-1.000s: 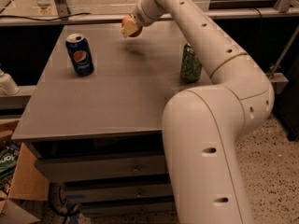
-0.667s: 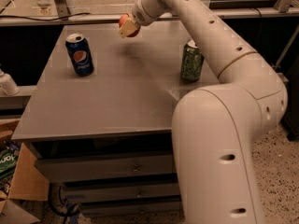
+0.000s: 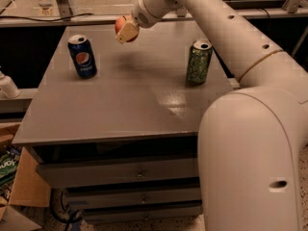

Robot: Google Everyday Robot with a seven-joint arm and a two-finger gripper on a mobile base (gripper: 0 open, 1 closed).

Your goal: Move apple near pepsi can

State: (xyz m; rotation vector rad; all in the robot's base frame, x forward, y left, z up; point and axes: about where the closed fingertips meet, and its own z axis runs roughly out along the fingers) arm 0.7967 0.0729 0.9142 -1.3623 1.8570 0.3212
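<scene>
Apple aloft: my gripper (image 3: 125, 31) grasps the apple (image 3: 118, 23) over the table (image 3: 120, 109).
The pepsi can (image 3: 82, 57) stands below and left of it, the green can (image 3: 198, 61) well right.

Beige gripper (image 3: 126, 32) over grey table (image 3: 120, 110) — red apple (image 3: 119, 23)

You are looking at a robot test space, closer to a lab or workshop than a home. The evidence is a plain grey counter (image 3: 120, 105) set on a stack of drawers (image 3: 139, 172), an open cardboard box (image 3: 24, 196) on the floor beside it, and a black cable (image 3: 48, 18) running behind. The robot's gripper (image 3: 126, 32) hangs above the counter's far side, jaws clamped on the apple (image 3: 119, 23).
</scene>
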